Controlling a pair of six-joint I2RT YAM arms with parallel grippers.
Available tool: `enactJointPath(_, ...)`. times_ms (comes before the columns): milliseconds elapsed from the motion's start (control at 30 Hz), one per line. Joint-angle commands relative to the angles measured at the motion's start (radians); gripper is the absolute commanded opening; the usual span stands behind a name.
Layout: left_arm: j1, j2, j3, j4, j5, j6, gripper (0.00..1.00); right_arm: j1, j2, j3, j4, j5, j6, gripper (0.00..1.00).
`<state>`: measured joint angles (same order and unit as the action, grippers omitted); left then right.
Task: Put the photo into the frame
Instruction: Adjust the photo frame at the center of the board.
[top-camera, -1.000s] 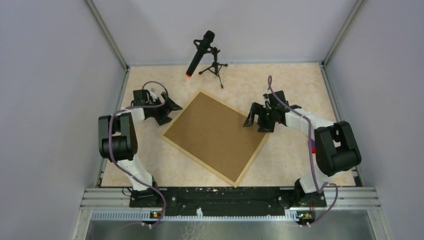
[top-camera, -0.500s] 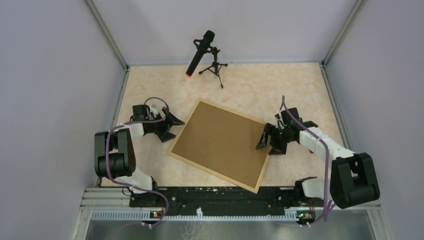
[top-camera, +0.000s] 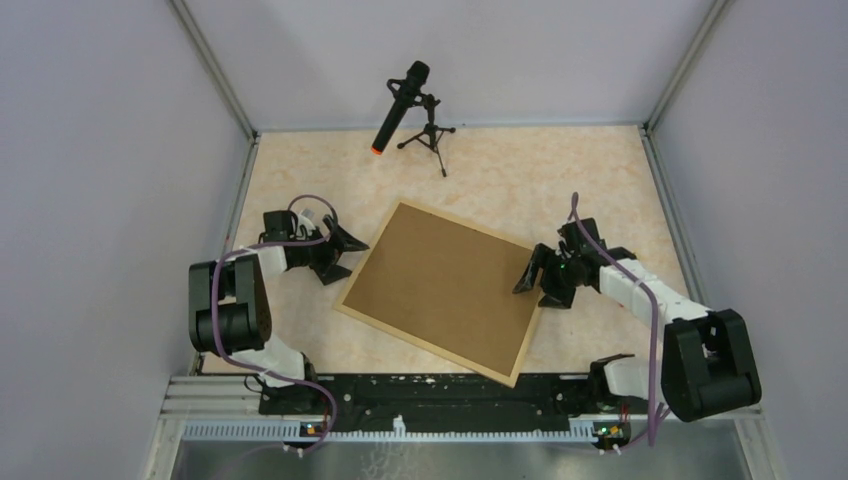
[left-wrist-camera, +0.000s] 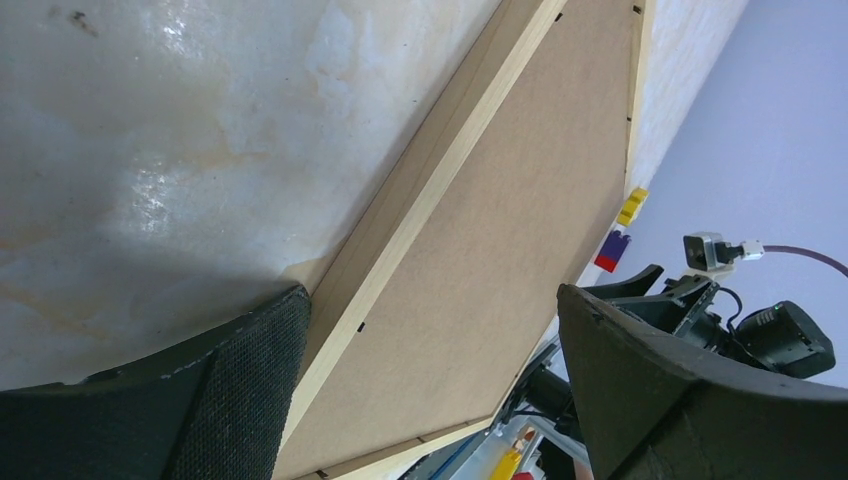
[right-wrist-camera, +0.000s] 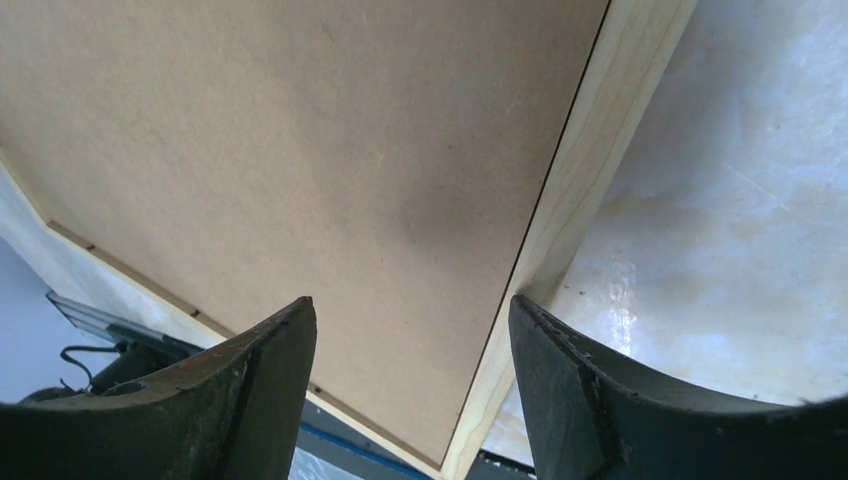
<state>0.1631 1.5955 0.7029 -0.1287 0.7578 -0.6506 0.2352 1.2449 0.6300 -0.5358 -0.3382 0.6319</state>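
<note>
Brown board (top-camera: 445, 285) faced up in the frame (right-wrist-camera: 603, 130), which had swung nearer the bases a second before, then settled. Left gripper (top-camera: 347, 256) and right gripper (top-camera: 536, 282) sat spread at opposite edges, pinching nothing. We couldn't see the photo; likely under the board.

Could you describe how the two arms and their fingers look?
The left arm and right arm have white links and bulky black joints. A purple cable loops along each. The fingers are black, broad and tapering; one shows a finely textured face.
</note>
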Motion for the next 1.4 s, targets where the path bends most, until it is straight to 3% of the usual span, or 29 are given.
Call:
enactJointPath(0,0.001,0.043,-0.030,-0.050,-0.069,0.073,0.98,0.001,0.007,-0.007,0.092,0.065,0.055,0.70)
enactJointPath(500,0.002,0.096,-0.041,-0.035,-0.017,0.104,0.98,0.092,0.149,-0.046,0.199,0.121,0.123,0.70)
enactJointPath(700,0.002,0.038,-0.012,-0.082,-0.068,0.129,0.98,0.095,0.103,0.168,0.001,0.231,-0.037,0.75)
enactJointPath(833,0.001,0.009,0.004,-0.090,-0.062,0.122,0.98,0.101,0.156,0.253,-0.061,0.196,-0.116,0.80)
enactJointPath(1067,-0.010,0.025,-0.067,-0.047,-0.033,0.071,0.98,0.173,0.384,0.190,0.155,0.116,-0.076,0.79)
enactJointPath(1200,-0.051,-0.063,-0.039,-0.154,-0.183,0.108,0.98,0.173,0.432,0.240,0.148,0.157,-0.083,0.78)
enactJointPath(1367,-0.096,-0.272,0.075,-0.263,-0.435,0.207,0.97,0.173,0.358,0.331,0.048,0.165,-0.136,0.80)
